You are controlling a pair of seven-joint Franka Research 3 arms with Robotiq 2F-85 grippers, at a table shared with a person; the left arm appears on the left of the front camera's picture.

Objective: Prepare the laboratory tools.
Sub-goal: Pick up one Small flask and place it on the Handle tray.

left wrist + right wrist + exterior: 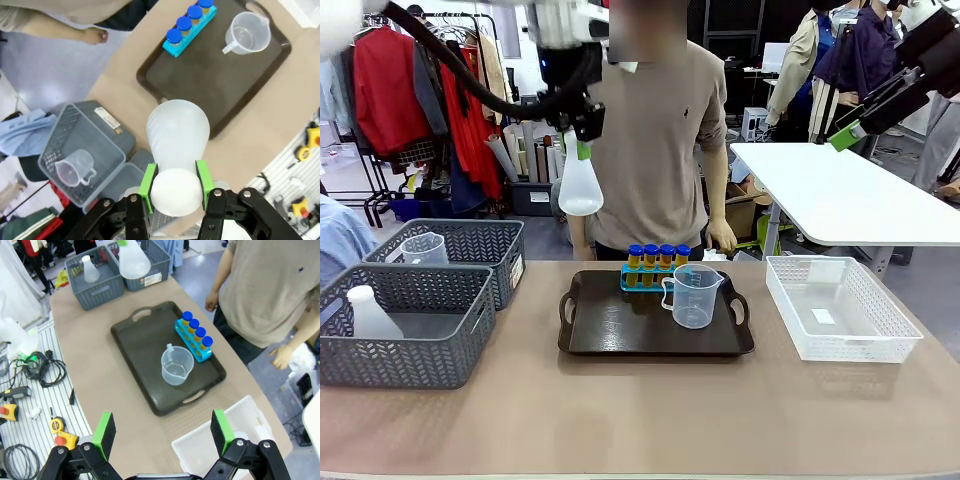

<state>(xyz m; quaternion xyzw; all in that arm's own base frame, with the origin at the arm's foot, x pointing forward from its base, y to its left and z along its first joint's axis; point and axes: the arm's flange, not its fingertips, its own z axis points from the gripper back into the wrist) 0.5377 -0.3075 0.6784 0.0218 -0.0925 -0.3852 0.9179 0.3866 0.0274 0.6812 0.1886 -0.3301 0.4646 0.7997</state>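
this looks like a robotics test lab set up in a workshop-like room, not a real chemistry lab. a tan table sits beside a slotted bench surface strewn with cables and a tape measure. behind the person stand clothes racks with hanging garments, rolled material, a white folding table and cardboard boxes.

Front view: fixed, well above table height, facing across the dark brown handled tray toward the person. Left wrist view: steeply downward from high, close behind a translucent white conical flask. Right wrist view: high, oblique. All share tray and grey mesh baskets.
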